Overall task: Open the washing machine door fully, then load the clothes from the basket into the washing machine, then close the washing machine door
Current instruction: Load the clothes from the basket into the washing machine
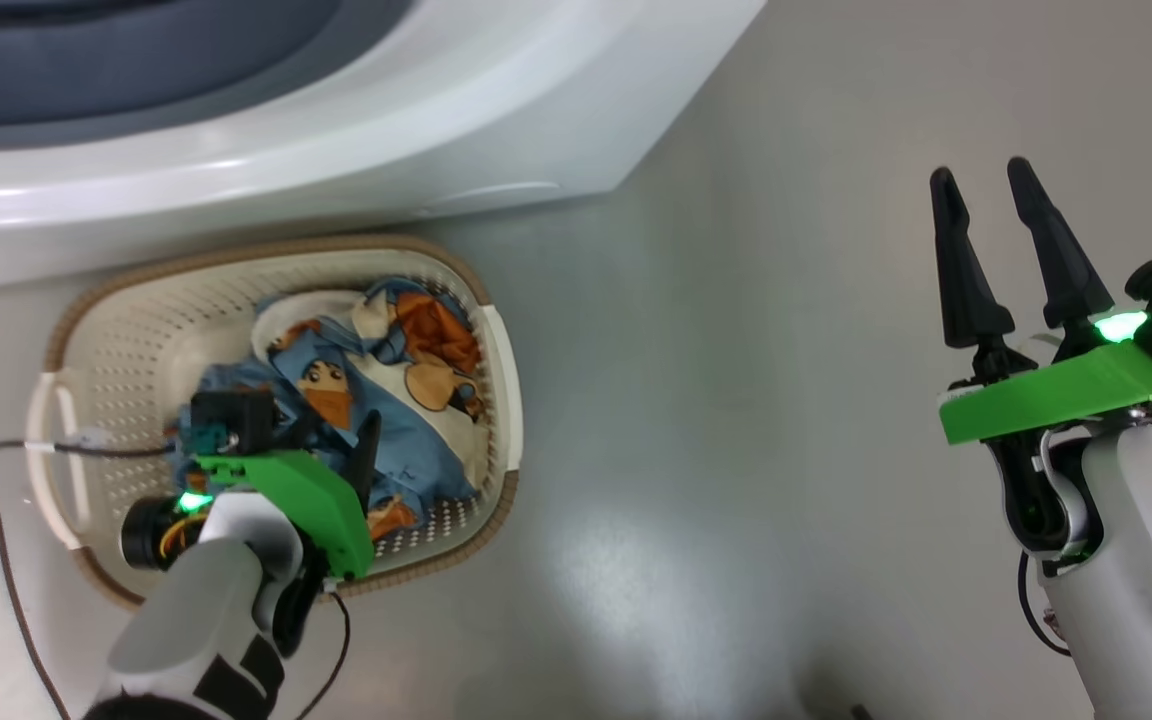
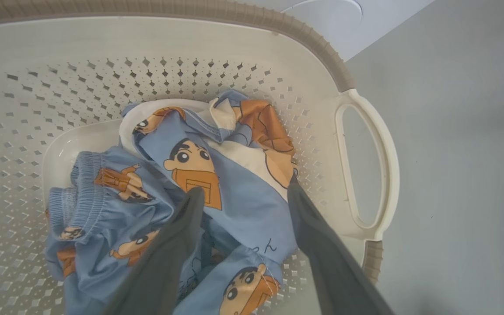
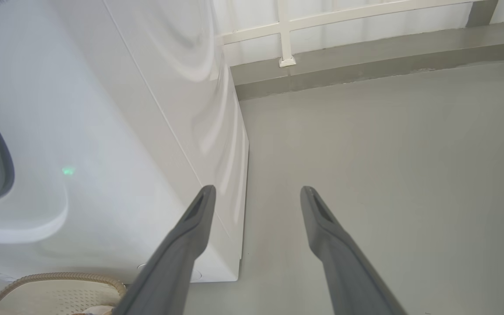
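Light blue cartoon-print clothes (image 2: 199, 162) lie in the cream perforated plastic basket (image 2: 103, 78), left gripper (image 2: 244, 189) fingers spread over them, right gripper (image 1: 979, 172) fingers spread and empty, so loading looks barely begun.

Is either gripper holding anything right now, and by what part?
Nothing is held yet. The left gripper is open, fingers straddling a fold of the clothes in the basket; the right gripper is open and empty.
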`<state>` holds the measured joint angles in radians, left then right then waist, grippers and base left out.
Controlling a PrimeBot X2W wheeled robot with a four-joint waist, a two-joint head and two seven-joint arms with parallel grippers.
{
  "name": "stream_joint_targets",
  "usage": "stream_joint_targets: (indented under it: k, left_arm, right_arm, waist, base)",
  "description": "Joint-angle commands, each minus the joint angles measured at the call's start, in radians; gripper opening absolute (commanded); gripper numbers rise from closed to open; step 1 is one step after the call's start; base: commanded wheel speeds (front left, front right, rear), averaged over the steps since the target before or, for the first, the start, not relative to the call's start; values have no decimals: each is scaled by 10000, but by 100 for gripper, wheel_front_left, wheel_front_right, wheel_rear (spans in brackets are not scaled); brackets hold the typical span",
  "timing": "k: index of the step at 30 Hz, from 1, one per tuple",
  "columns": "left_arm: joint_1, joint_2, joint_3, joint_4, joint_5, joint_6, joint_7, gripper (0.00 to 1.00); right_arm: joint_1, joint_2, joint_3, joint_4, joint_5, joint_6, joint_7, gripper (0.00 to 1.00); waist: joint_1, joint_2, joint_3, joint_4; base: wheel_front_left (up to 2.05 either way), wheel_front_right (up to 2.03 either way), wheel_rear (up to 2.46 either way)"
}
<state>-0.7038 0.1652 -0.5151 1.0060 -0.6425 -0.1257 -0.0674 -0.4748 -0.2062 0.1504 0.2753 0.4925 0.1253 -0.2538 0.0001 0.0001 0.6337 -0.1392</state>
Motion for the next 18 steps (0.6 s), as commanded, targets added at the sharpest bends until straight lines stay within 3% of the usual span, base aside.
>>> stream_joint_targets:
  k: [1,8,18]
  left_arm:
    - [-223,179,105,125,-126,-40,65,100]
    - [-1083,160,-590,869,-463,-47,559,100]
    - [-2399,576,-988,1891,-735,-49,748,100]
  right_arm:
    - [28,-5,94,-265,-55,54,-80,100]
    - [-216,140,116,-415,-52,54,-80,100]
    - [-480,397,81,-667,-80,54,-80,100]
  waist:
    - [-1,-1,523,-317]
    - [-1,-1,1322,-728]
    - [-1,-1,2482,-1301]
  base:
    - [0,0,0]
    - [0,0,0]
    - [0,0,0]
